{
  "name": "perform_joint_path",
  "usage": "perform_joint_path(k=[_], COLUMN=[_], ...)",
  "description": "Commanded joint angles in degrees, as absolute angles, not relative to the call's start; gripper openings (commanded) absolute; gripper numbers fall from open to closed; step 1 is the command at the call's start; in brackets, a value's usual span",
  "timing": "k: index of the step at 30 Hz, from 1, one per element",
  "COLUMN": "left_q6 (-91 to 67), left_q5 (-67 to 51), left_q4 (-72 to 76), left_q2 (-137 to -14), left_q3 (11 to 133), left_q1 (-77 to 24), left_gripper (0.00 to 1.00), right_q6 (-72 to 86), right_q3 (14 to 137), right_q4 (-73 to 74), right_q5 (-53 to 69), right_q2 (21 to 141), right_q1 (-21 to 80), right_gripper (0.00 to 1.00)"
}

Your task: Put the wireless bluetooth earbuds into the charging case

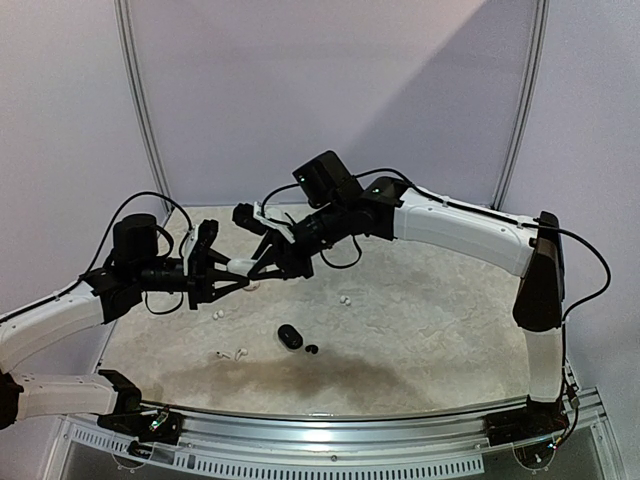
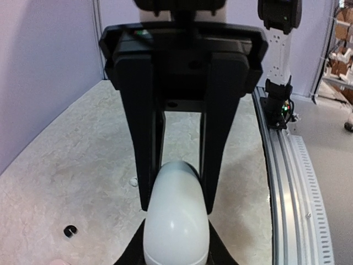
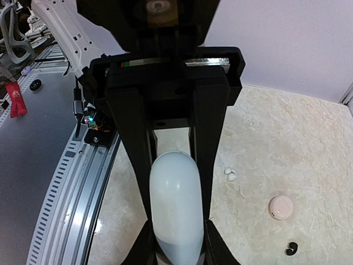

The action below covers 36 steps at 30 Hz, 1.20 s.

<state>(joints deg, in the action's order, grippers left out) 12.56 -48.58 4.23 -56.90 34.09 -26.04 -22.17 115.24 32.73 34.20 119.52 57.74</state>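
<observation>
Top view: white case (image 1: 240,266) is partly covered where my left gripper (image 1: 250,270) and right gripper (image 1: 258,264) meet — much of it shows. Both wrist views crop its near end at the bottom edge, most of my own fingers (image 2: 135,255) with it, so lid seam: can't tell. White specks (image 1: 217,315) on the table (image 1: 430,320) — too small to tell bud shape. Pale round thing (image 3: 281,207) in the right wrist view: can't identify. Black speck (image 3: 291,248) below it: same.
</observation>
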Motion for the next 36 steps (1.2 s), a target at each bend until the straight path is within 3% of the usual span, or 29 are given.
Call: perform_joint_path(k=[1,3,6,10,19,36], left_q6=[12.11,12.11,12.4,14.51,27.31,25.57], left_q5=[-50.54,-50.52,-49.66,-49.17,-48.46,-48.19], left_q4=[5.97,5.83,5.63,4.52,-6.36,-4.49], left_q2=[-56.43,-56.3,-55.99,-55.66,-53.99,-53.31], left_q3=[34.81,34.57,34.09,34.36,34.57,34.81], left_q1=[-27.1,-27.09,-27.09,-27.21,-27.69,-27.86], left_gripper=[0.11,0.0,0.0,0.0,0.0,0.0], right_q6=[-21.44,-21.17,-20.41,-19.42,-17.87,-16.41], right_q3=[116.8,116.8,116.64,116.63,116.81,116.45], right_q4=[31.58,31.04,29.74,28.06,26.78,28.68], right_q5=[32.59,31.7,30.56,29.07,27.81,29.1], right_q2=[117.96,117.95,117.8,117.94,117.43,118.73], right_q1=[57.67,57.74,57.71,57.69,57.32,56.69], right_gripper=[0.01,0.11,0.33,0.44,0.47,0.46])
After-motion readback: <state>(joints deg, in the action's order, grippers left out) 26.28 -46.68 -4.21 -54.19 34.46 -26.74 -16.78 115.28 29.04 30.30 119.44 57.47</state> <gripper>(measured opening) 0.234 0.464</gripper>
